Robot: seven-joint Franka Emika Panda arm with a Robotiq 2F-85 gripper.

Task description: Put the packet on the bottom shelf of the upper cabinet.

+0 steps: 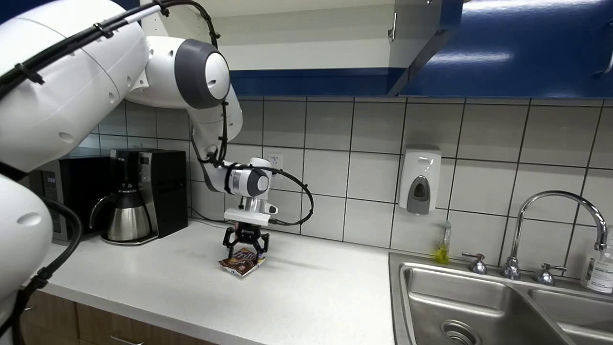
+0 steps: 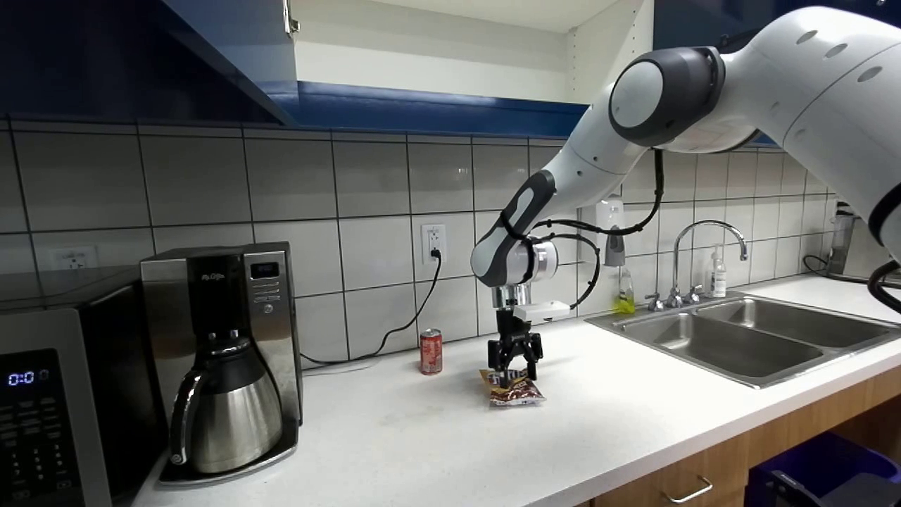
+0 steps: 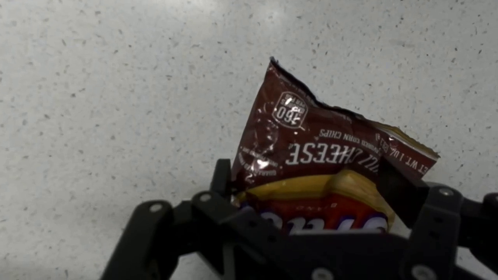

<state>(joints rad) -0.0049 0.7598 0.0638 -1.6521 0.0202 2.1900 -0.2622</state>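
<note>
Far left in an exterior view: microwave (image 2: 53, 415), digits lit on its dark panel. Just beside it, coffee maker (image 2: 274, 331), steel carafe (image 2: 236, 422) seated on its base. Overhead, upper cabinet (image 2: 436, 110), glossy blue outside, white within; blue door (image 2: 225, 49) standing open at its left. Tiled wall (image 2: 373, 172) beneath; outlet (image 2: 433, 236) there with a black plug (image 2: 436, 254) in it. Red can (image 2: 431, 352), upright on the counter (image 2: 394, 436), near the wall.

Mid-span: packet (image 2: 517, 394), dark red-brown with some yellow, lying printed face up on the counter, right of the can and apart from it, well below the cabinet. End effector (image 2: 519, 379) points straight down over it, fingers (image 3: 222, 175) spread wide, packet beneath and between. Wrist view: "CHEESE" reads upside down; one finger stands right at the packet's edge, the other covers part of its far side. Whether either touches it, cannot tell. White arm (image 2: 739, 102), dark grey at the joints, comes in from upper right.

Rightward: soap dispenser (image 1: 419, 182) on the tiles, white, grey low down. Steel double sink (image 1: 400, 297) set into the counter; bottle of yellow liquid (image 2: 624, 303) at its back left corner, then curved chrome faucet (image 1: 516, 238), white bottle (image 2: 718, 278) past it. Lower right, wooden drawer front (image 2: 647, 486); blue-purple container (image 2: 816, 458) below counter level.
</note>
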